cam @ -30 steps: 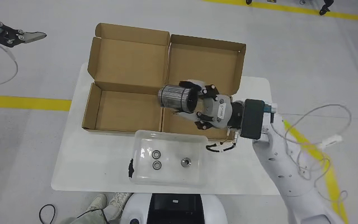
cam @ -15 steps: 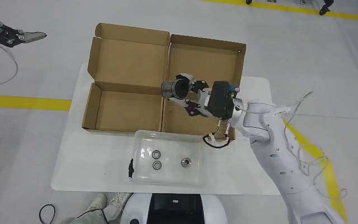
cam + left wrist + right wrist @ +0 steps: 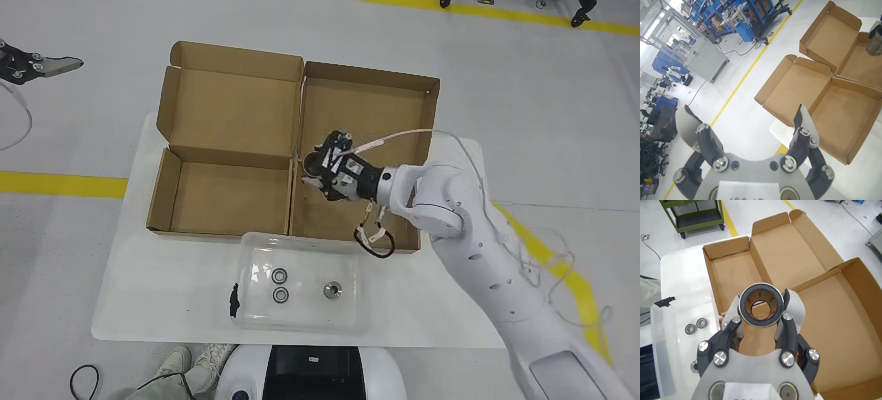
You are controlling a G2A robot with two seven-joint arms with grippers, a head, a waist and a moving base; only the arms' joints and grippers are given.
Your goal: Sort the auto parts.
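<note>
Our right end effector (image 3: 762, 301) clamps the bearing (image 3: 744, 306) upright over the right box (image 3: 831, 317), near its inner wall. We judge this the placing step, so next we lower and let go inside. Left end effector (image 3: 742, 123) gapes wide, well off the surface (image 3: 130, 300)

The smooth white right arm (image 3: 480, 250) carries a thin white cable (image 3: 408, 132), while the left gripper (image 3: 742, 107) and right gripper (image 3: 761, 295) share grey plates, black linkages, silver screws and white fingers (image 3: 796, 306).

Brown cardboard boxes (image 3: 225, 195); silver, black-rimmed bearing (image 3: 743, 307); white table (image 3: 160, 290).
</note>
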